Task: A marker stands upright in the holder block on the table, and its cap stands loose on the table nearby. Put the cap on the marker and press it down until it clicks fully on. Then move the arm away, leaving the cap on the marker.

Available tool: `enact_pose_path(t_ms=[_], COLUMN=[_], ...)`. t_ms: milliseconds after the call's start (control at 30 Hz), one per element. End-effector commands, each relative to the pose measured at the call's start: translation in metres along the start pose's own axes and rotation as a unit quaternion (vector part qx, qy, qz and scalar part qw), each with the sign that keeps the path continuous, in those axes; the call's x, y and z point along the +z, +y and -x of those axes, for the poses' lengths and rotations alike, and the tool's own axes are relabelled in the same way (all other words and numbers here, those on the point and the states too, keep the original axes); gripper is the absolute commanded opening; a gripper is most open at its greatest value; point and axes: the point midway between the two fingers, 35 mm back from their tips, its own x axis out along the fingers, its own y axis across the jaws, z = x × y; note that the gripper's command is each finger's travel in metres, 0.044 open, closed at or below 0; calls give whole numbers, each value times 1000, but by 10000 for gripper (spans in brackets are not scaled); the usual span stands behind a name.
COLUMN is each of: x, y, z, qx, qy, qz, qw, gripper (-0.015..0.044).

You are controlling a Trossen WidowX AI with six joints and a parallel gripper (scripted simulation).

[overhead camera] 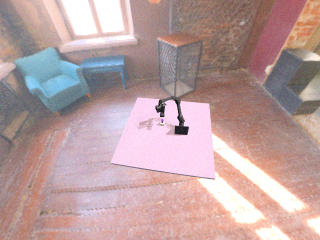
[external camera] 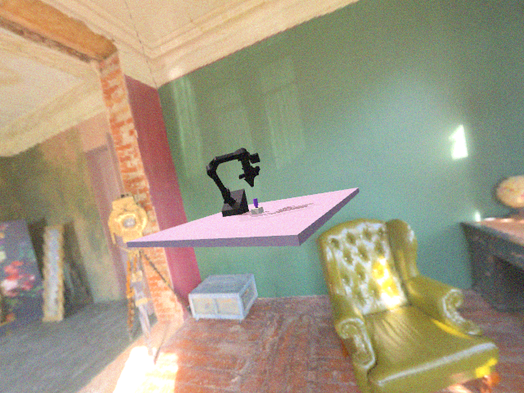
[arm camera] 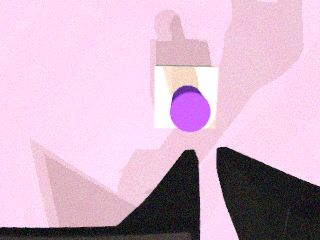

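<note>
The purple cap [arm camera: 190, 112] [overhead camera: 162, 120] [external camera: 255, 201] sits on top of the marker, which stands upright in the white holder block [arm camera: 162, 85] [overhead camera: 162, 124] [external camera: 256, 210] on the pink table [overhead camera: 168, 155] [external camera: 254, 230]. The marker's body is mostly hidden under the cap. My gripper [arm camera: 204, 159] [overhead camera: 162, 114] [external camera: 250, 182] hangs a little above the cap and does not touch it. Its fingers are nearly shut, with only a narrow gap, and nothing is between them.
The arm's black base [overhead camera: 181, 129] [external camera: 234, 207] stands on the table beside the holder block. The table is a thin slab with open edges all around. Armchairs and other furniture stand far off on the floor.
</note>
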Motion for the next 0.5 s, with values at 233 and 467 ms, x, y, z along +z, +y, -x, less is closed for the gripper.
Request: enact_pose_path(t_ms=[233,467], x=[0,0], y=[1,1], z=[4,4], qx=[2,2], qy=[-1,-1], qz=[1,1], qw=[1000,1000], gripper=[315,440])
